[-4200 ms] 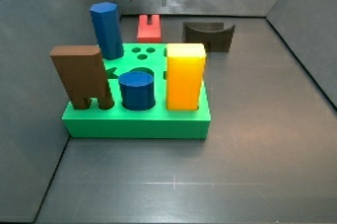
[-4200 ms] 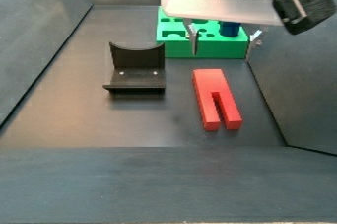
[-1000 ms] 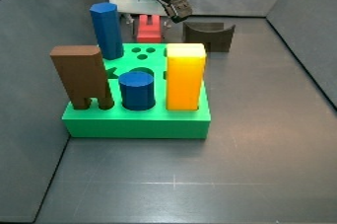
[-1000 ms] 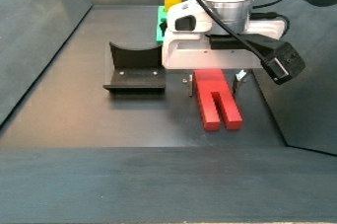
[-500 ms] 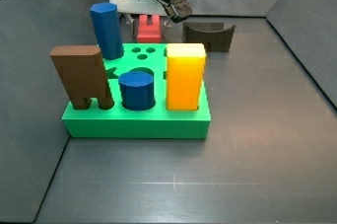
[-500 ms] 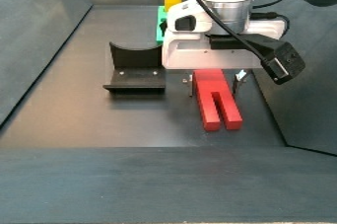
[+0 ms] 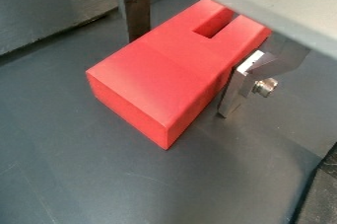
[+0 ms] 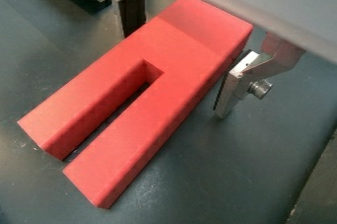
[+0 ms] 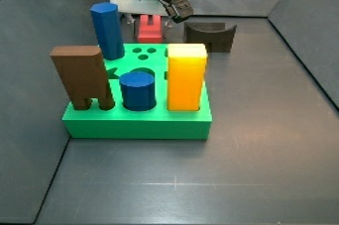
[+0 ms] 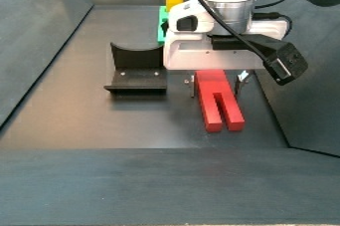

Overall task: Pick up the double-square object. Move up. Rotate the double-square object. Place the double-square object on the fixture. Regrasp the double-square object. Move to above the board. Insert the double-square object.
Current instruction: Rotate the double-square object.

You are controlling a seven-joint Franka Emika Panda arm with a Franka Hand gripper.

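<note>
The double-square object (image 10: pixel 220 101) is a red elongated block with a slot at one end, lying flat on the dark floor; it also shows in both wrist views (image 7: pixel 171 65) (image 8: pixel 138 95). My gripper (image 10: pixel 220 76) is down over its solid end, near the green board (image 9: pixel 133 120). One finger (image 8: pixel 128 16) stands against one long side and the other finger (image 7: pixel 243 85) is at the opposite side, but the jaws are open and do not hold the block. The fixture (image 10: pixel 135 69), dark brown with a U notch, stands apart beside the block and also shows in a side view (image 9: pixel 209 36).
The board carries a yellow block (image 9: pixel 187 75), a brown arch-legged block (image 9: pixel 82 77), a blue cylinder and a tall blue prism (image 9: pixel 107 31) (image 9: pixel 138 90). Dark walls enclose the floor on the sides (image 10: pixel 40 61).
The gripper came down from above onto the red block's end several seconds ago. Nothing has visibly moved over the last second.
</note>
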